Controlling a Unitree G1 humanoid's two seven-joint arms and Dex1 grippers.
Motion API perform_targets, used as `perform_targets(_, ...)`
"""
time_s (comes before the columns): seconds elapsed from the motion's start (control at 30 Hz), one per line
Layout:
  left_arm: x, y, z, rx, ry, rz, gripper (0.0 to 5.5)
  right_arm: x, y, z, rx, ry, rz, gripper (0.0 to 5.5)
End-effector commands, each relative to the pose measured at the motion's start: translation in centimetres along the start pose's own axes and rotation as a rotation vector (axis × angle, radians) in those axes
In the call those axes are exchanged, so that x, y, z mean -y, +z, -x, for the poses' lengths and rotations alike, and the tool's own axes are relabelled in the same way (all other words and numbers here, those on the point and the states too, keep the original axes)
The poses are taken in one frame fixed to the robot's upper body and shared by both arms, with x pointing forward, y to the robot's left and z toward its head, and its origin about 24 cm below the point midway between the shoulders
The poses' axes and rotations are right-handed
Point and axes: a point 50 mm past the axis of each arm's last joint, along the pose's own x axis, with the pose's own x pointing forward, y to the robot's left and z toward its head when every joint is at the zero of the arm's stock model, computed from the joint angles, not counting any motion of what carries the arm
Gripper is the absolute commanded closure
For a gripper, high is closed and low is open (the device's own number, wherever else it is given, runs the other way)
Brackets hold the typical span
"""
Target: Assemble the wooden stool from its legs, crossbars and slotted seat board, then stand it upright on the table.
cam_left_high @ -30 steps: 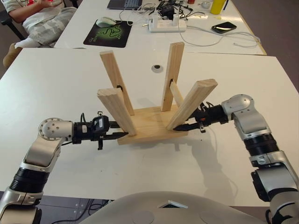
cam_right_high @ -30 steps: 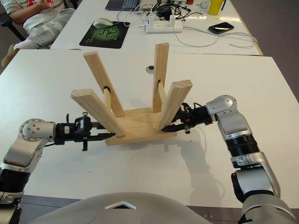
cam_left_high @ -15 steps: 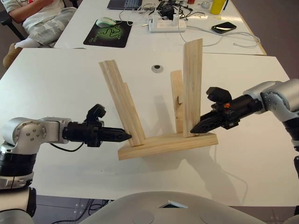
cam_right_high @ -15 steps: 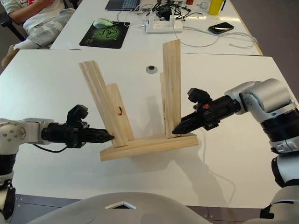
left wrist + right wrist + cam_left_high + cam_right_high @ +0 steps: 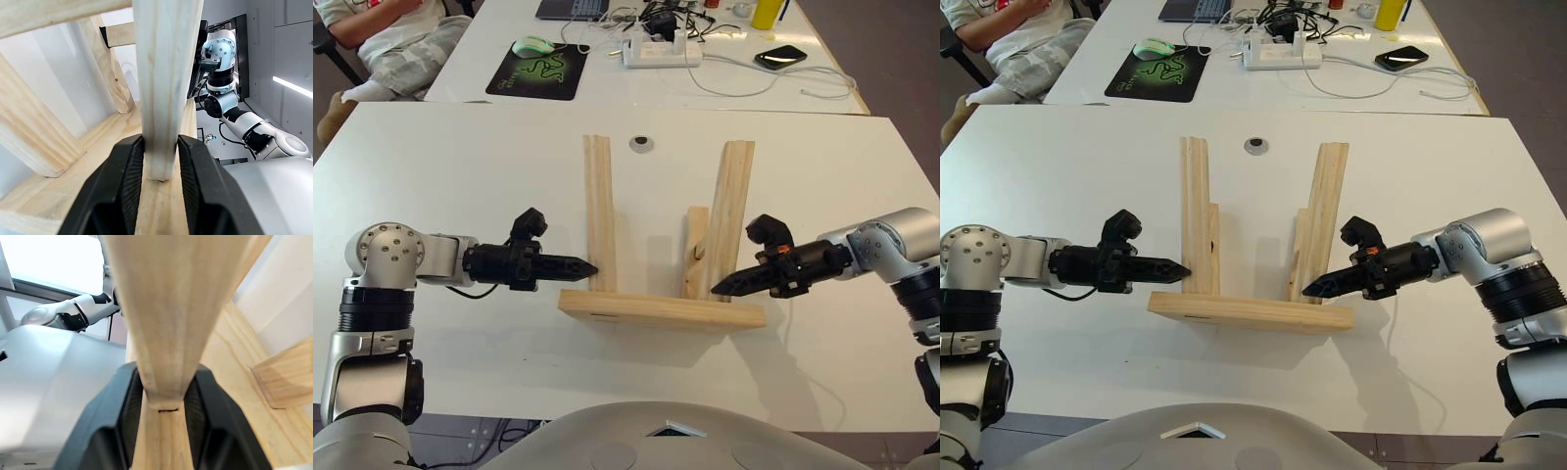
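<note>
The wooden stool is tipped so that its seat board (image 5: 661, 311) faces me edge-on near the table's front, with the legs pointing away from me. My left gripper (image 5: 587, 266) is shut on the left leg (image 5: 599, 211) just above the seat board. In the left wrist view its black fingers (image 5: 128, 176) clamp both sides of that leg (image 5: 164, 73). On the other side, my right gripper (image 5: 720, 290) is shut on the right leg (image 5: 732, 211) close to the board, and that leg (image 5: 166, 298) sits between its fingers (image 5: 128, 406). A crossbar (image 5: 120, 34) joins two legs.
A round grommet (image 5: 643, 144) sits in the table just behind the stool. The back table holds a mouse pad (image 5: 536, 72) with a mouse (image 5: 536, 46), a power strip (image 5: 663, 54), cables and a phone (image 5: 781, 57). A person sits at the far left.
Both grippers have turned the stool while holding its legs: from legs up and splayed towards me to seat edge facing me with the legs pointing away. The arms have spread outward.
</note>
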Motion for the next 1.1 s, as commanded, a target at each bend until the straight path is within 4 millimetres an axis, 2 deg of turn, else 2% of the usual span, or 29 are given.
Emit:
perform_targets(0.03,0.8,0.5,-1.3,-0.047,-0.054,-0.042,4.46,0.3,0.8,-1.1,0.019,-0.048,0.066,4.41)
perform_targets(0.07,0.6,0.4,-1.1,-0.045,-0.040,-0.038,4.46,0.3,0.9,-1.1,0.025,-0.050,0.069,4.41)
perform_targets(0.13,0.4,0.4,-0.9,-0.036,-0.012,-0.048,4.46,0.3,1.2,-0.9,0.032,-0.056,0.076,3.88)
perform_targets(0.17,0.3,0.5,-0.8,-0.029,0.000,-0.054,4.10,0.3,1.3,-0.9,0.033,-0.059,0.081,3.63)
perform_targets(0.33,-0.6,2.0,0.1,0.051,0.100,-0.106,3.32,0.6,1.8,-0.4,0.060,-0.094,0.107,2.77)
perform_targets(0.43,-0.9,2.6,1.1,0.095,0.139,-0.124,2.89,0.8,1.9,0.3,0.067,-0.112,0.116,2.73)
perform_targets(0.67,-1.1,2.3,2.9,0.084,0.159,-0.128,2.86,1.0,2.5,2.0,0.099,-0.148,0.126,2.73)
perform_targets(0.9,-2.1,1.8,5.5,0.099,0.295,-0.296,2.86,-0.8,3.9,4.2,0.208,-0.098,0.099,2.73)
perform_targets(1.0,-2.5,1.3,6.4,0.077,0.348,-0.399,2.86,-0.9,3.8,5.2,0.215,-0.139,0.129,2.73)
perform_targets(1.1,-2.0,0.2,7.0,-0.010,0.421,-0.626,2.86,-0.5,2.5,8.9,0.205,-0.359,0.354,2.73)
